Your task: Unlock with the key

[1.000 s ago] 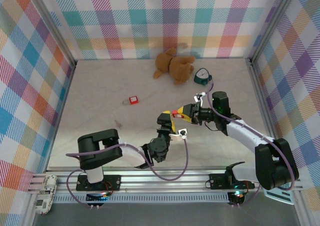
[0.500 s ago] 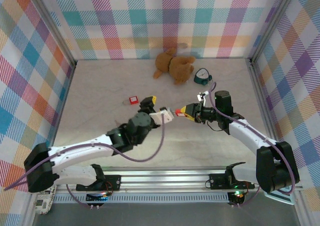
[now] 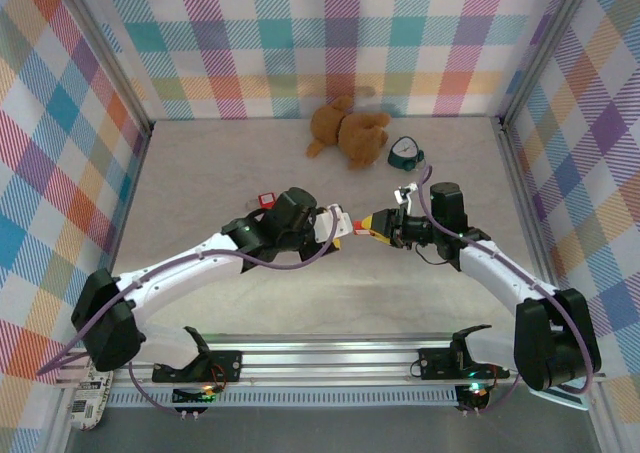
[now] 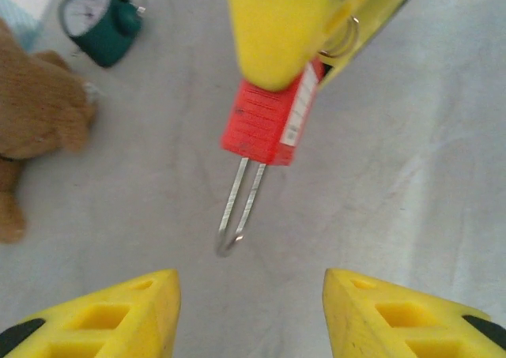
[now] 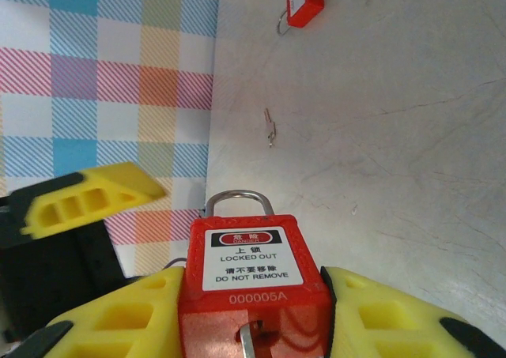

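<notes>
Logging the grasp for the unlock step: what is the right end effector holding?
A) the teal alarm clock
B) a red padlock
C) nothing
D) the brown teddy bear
B: the right wrist view shows the red padlock clamped in the right end effector, its shackle sticking out free, while in the top view the alarm clock and teddy bear lie apart from it.

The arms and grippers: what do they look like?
The left arm and right arm have white links, black joints and purple cables. The left gripper and right gripper have yellow wedge-shaped fingers with rectangular slots.
</notes>
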Available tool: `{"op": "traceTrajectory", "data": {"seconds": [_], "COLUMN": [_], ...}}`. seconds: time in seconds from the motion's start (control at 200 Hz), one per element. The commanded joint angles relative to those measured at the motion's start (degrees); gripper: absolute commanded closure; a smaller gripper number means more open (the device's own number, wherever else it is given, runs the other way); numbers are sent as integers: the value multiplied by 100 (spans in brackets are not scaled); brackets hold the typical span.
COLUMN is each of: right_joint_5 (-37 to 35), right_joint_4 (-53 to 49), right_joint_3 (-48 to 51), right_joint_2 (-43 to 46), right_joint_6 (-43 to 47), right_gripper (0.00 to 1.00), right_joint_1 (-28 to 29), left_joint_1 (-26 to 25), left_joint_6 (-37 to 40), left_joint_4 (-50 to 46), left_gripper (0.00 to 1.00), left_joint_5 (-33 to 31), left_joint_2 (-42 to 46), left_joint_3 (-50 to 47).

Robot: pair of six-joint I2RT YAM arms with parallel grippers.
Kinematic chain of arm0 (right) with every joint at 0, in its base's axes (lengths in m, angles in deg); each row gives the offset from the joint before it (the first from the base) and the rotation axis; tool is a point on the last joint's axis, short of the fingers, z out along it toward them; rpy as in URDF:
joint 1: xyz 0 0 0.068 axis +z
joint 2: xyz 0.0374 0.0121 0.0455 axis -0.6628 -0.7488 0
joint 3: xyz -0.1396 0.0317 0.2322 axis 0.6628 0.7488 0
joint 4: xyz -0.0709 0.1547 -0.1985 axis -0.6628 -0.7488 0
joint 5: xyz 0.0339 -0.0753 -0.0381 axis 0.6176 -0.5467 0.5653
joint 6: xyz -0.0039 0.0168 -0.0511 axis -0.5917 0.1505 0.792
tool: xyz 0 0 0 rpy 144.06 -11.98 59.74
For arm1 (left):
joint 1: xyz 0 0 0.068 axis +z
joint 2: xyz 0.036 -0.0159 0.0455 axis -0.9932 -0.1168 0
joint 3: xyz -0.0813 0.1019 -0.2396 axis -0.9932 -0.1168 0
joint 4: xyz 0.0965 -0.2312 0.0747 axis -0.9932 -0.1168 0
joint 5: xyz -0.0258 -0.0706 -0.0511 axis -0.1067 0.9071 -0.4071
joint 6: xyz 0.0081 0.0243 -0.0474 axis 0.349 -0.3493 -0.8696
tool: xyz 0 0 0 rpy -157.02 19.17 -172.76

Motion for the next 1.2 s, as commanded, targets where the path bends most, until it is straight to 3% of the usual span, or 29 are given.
{"op": "traceTrajectory", "data": {"seconds": [0.0, 0.285, 0.565, 0.705, 0.77, 1.195], "right_joint_5": [251, 281, 243, 188, 150, -57], "right_joint_4": [-104, -207, -223, -258, -284, -448], "right_joint_3": [-95, -106, -149, -133, -136, -171], "right_joint_2": [167, 215, 281, 309, 298, 307], "right_joint_6": [229, 307, 295, 318, 345, 506], "right_gripper": [70, 70, 70, 71, 71, 73], "right_joint_1": [84, 248, 291, 291, 291, 268], "left_joint_1": [54, 88, 118, 159, 170, 352], "left_joint_6": [-101, -84, -76, -77, -94, -39], "left_joint_4": [57, 380, 231, 231, 237, -170], "left_gripper": [51, 51, 71, 95, 100, 100], "left_joint_5": [390, 453, 572, 521, 497, 506], "left_joint_2": [-109, -340, -511, -495, -478, -263], "left_joint_3": [209, 191, 289, 274, 262, 209]}}
